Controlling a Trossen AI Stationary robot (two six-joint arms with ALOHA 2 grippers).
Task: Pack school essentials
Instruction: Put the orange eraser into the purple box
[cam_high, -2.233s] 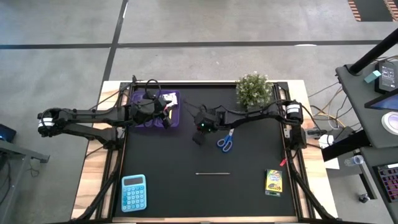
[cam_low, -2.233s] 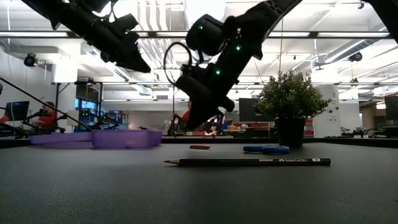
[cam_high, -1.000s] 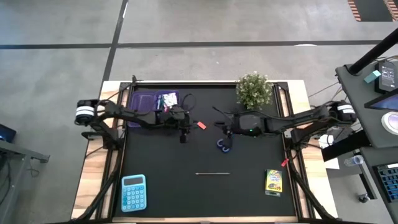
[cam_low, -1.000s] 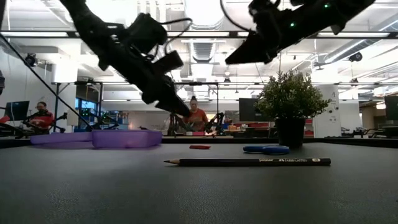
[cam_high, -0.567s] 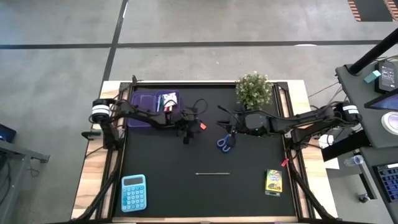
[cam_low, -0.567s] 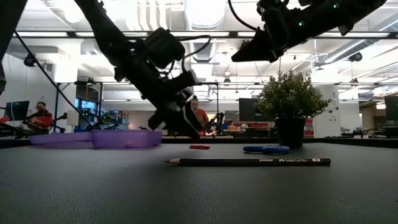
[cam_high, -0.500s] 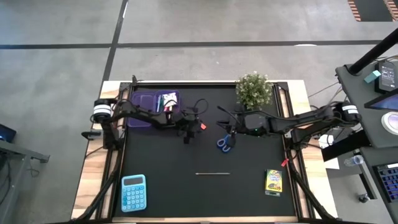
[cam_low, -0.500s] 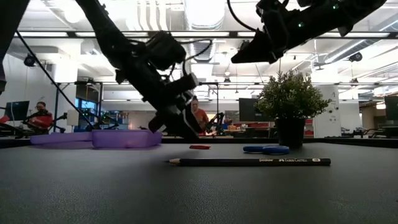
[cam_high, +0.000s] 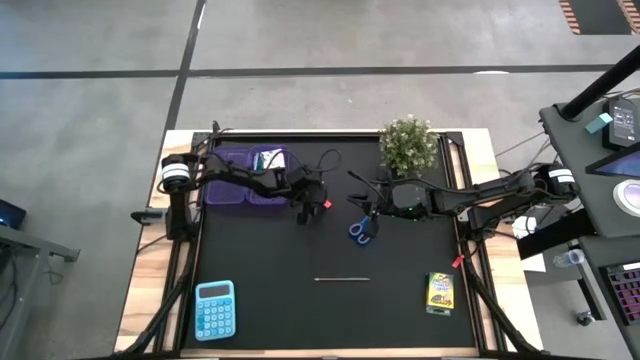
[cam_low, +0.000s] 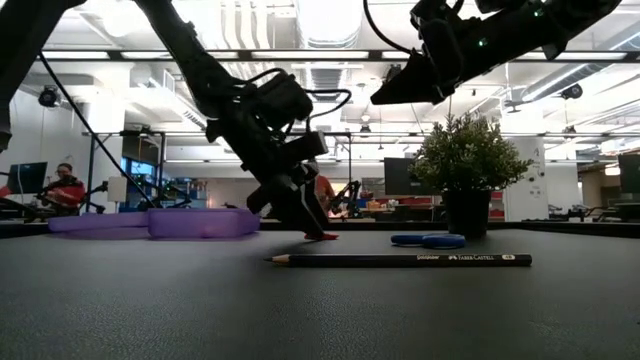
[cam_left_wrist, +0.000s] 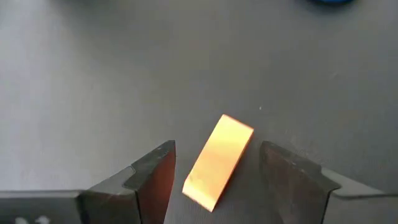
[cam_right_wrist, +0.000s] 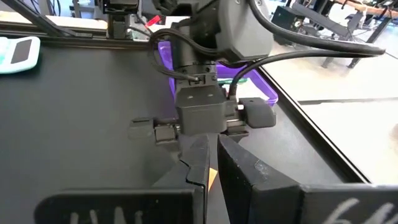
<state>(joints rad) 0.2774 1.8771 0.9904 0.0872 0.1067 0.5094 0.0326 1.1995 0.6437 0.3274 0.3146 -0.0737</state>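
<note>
A red eraser (cam_left_wrist: 217, 163) lies flat on the black mat, left of centre (cam_high: 326, 203). My left gripper (cam_left_wrist: 217, 149) is open and slants down over it. One finger stands on each side of the eraser without touching it, and the fingertips are close to the mat (cam_low: 312, 228). Blue-handled scissors (cam_high: 363, 229) lie to the eraser's right. My right gripper (cam_right_wrist: 211, 155) hangs shut, high above the scissors (cam_low: 388, 93). A pencil (cam_high: 342, 279) and a yellow-green crayon box (cam_high: 440, 291) lie nearer the front edge.
The purple two-compartment case (cam_high: 240, 163) stands at the far left with stationery in its right half. A potted plant (cam_high: 408, 145) stands at the far edge, right of centre. A blue calculator (cam_high: 215, 308) lies at the near left.
My left gripper has moved toward the table's right edge and down. It has come from above the mat beside the case to the eraser, and its fingers now stand on either side of it. The eraser has not moved.
</note>
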